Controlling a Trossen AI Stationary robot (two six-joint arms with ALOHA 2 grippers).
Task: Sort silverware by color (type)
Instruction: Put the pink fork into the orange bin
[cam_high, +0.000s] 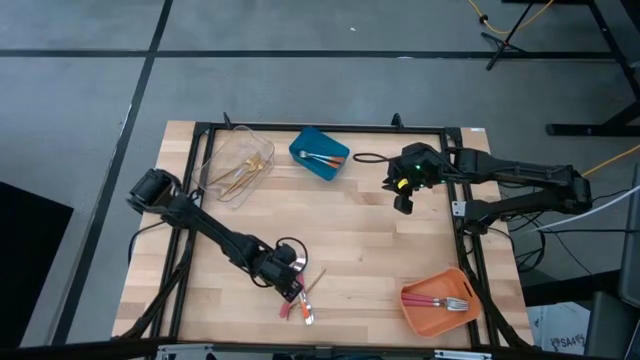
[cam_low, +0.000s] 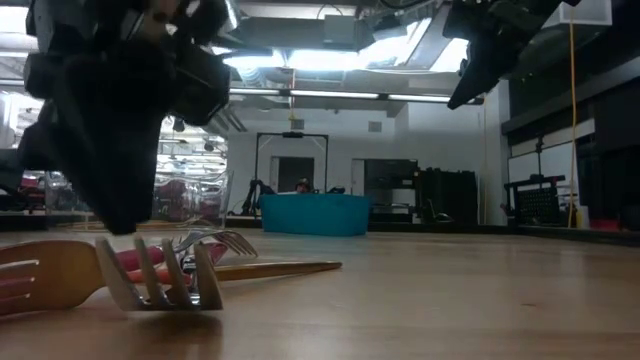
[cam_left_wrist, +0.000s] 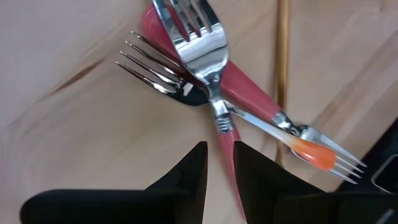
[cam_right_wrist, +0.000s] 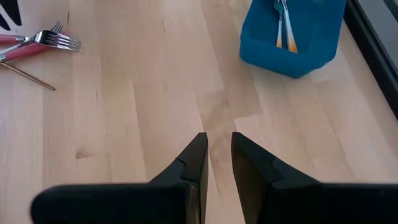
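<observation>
A small pile of silverware (cam_high: 302, 300) lies near the table's near edge: two pink-handled forks, an orange-handled fork (cam_left_wrist: 314, 155) and a slim gold utensil (cam_left_wrist: 283, 56). In the low view the fork heads (cam_low: 165, 280) rest on the wood. My left gripper (cam_high: 292, 283) (cam_left_wrist: 221, 158) is down over the pile, slightly open above one pink-handled fork (cam_left_wrist: 199, 37). My right gripper (cam_high: 404, 200) (cam_right_wrist: 219, 149) hangs slightly open and holding nothing above the table's far right part, near the blue bin (cam_right_wrist: 292, 37). My left gripper lines up the top fork's pink handle (cam_left_wrist: 225, 134) between its two fingers, just behind the silver neck. The fingers come from above and are open above the handle. The fork's head (cam_left_wrist: 196, 31) lies across the other forks of the pile; the fork is not lifted.
A clear bin (cam_high: 240, 165) with gold utensils stands at the far left. The blue bin (cam_high: 320, 155) with orange-handled pieces is at the far middle. An orange bin (cam_high: 438, 300) with pink-handled forks is at the near right. Bare wood lies in the table's middle.
</observation>
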